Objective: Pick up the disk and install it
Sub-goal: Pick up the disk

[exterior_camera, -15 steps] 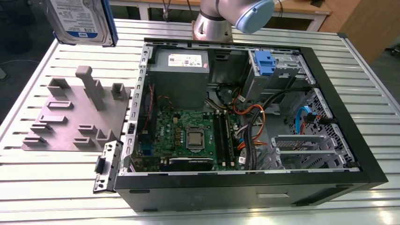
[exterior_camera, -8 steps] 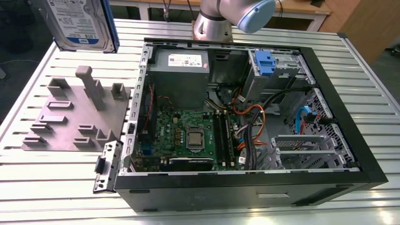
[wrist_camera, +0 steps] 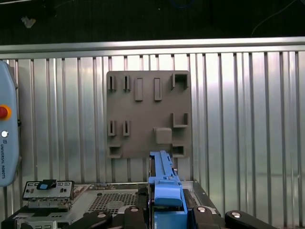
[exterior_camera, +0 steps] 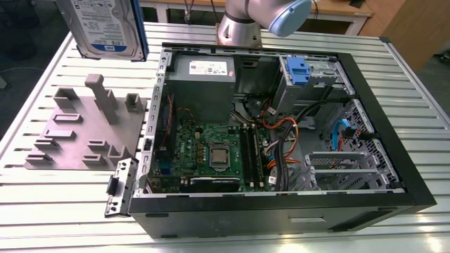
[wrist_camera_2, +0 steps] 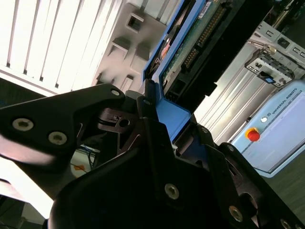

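Observation:
The disk [exterior_camera: 104,27], a silver drive with a blue-and-white label and a blue bracket along its edge, hangs upright in the air above the table's far left corner in the exterior view. In both wrist views my gripper [wrist_camera: 167,213] [wrist_camera_2: 167,131] is shut on the disk's blue bracket [wrist_camera: 165,188] [wrist_camera_2: 177,117]. The black fingers [wrist_camera: 204,212] clamp it from both sides. The disk's green circuit-board side [wrist_camera_2: 190,45] faces the second wrist camera. The open computer case [exterior_camera: 414,195] lies on the table towards the exterior view's right of the disk.
A grey fixture plate [exterior_camera: 74,129] [wrist_camera: 147,114] with upright pegs lies on the slatted table [exterior_camera: 42,205] below the disk. Inside the case are a grey power supply [exterior_camera: 204,84], a motherboard [exterior_camera: 211,153], cables and a drive bay with a blue latch [exterior_camera: 298,70]. The arm's base [exterior_camera: 243,29] stands behind the case.

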`<action>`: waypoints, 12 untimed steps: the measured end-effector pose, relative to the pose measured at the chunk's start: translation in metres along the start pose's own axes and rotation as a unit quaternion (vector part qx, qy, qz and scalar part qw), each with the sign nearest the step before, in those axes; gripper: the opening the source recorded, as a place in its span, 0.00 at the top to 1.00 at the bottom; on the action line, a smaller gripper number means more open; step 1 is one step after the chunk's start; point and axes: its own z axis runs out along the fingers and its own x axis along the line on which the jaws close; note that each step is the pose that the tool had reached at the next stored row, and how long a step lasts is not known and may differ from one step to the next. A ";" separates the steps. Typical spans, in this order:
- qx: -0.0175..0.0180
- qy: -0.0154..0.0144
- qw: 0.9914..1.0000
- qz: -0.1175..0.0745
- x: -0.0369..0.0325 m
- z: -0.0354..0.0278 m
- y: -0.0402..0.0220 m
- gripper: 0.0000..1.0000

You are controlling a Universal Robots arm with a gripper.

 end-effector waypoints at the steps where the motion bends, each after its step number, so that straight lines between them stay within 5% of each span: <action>1: 0.000 0.000 1.000 0.000 0.0000 0.0000 -0.0011 0.63; 12: 0.000 0.000 1.000 0.000 0.0000 0.0000 -0.0012 0.63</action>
